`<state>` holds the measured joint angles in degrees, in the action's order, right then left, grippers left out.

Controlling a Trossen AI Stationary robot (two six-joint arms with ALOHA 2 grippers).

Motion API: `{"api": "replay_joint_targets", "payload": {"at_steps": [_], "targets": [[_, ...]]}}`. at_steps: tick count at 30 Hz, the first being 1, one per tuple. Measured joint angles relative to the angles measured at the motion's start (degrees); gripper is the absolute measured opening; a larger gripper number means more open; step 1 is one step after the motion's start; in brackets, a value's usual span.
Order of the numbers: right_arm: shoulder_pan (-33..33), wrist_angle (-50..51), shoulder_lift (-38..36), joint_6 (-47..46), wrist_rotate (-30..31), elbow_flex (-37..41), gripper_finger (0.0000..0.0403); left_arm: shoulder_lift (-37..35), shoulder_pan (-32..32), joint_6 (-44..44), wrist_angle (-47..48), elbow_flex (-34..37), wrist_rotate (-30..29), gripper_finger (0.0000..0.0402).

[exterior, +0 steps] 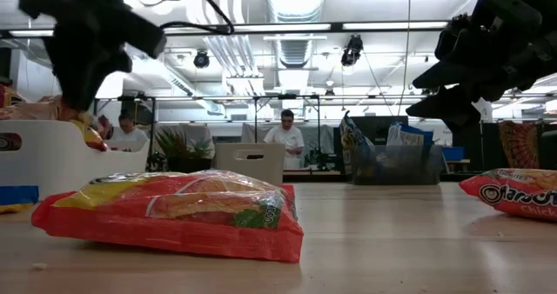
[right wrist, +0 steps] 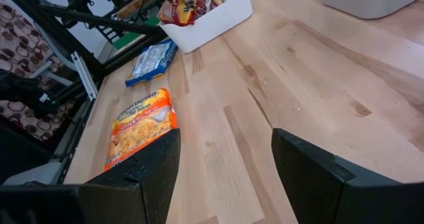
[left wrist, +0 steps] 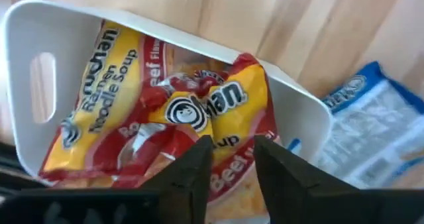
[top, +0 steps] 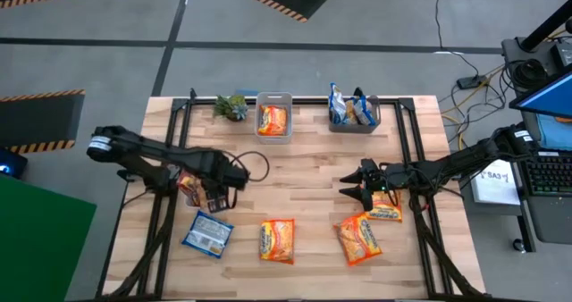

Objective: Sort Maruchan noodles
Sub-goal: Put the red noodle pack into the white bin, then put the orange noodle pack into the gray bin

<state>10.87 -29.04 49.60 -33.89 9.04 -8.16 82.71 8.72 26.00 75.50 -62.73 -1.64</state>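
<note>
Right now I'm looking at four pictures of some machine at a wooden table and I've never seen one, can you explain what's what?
Two dark robot arms are sorting noodle packets. One picture looks down from above, one looks level across the tabletop, and two come from wrist cameras. The left arm hangs over a white bin of red packets, jaws slightly apart, gripping nothing. The right arm waits mid-table, jaws open and empty. Loose on the table lie three orange packets and a blue one. At the back stand two grey bins, one holding an orange packet, one holding blue packets, beside a small plant.
</note>
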Motion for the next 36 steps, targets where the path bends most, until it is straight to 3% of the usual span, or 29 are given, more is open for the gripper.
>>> {"api": "replay_joint_targets", "payload": {"at_steps": [8,12,17,24,31,36], "targets": [[0.0,0.0,0.0,-0.2,0.0,0.0,0.0226,1.7,0.7,1.2,-13.8,10.0,-2.3,0.0042],[0.0,0.0,0.0,-0.8,0.0,0.0,0.0226,2.5,0.7,1.7,-14.6,10.7,-2.3,0.0037],[0.0,0.0,0.0,-1.5,0.0,0.0,0.0226,2.0,0.7,1.3,-10.6,6.7,-3.0,0.0037],[0.0,0.0,0.0,-6.8,-0.3,0.0,0.0226,0.1,1.1,-5.7,-10.8,-1.5,-12.4,0.0036],[0.4,0.0,0.0,-17.0,-6.0,-0.1,0.0226,-0.7,1.1,-25.0,-35.1,-2.5,-15.0,0.0036],[3.3,0.9,0.5,-19.4,-6.2,-4.0,0.0226,-0.4,1.1,-37.8,-51.5,-0.7,-15.0,0.0036]]}}
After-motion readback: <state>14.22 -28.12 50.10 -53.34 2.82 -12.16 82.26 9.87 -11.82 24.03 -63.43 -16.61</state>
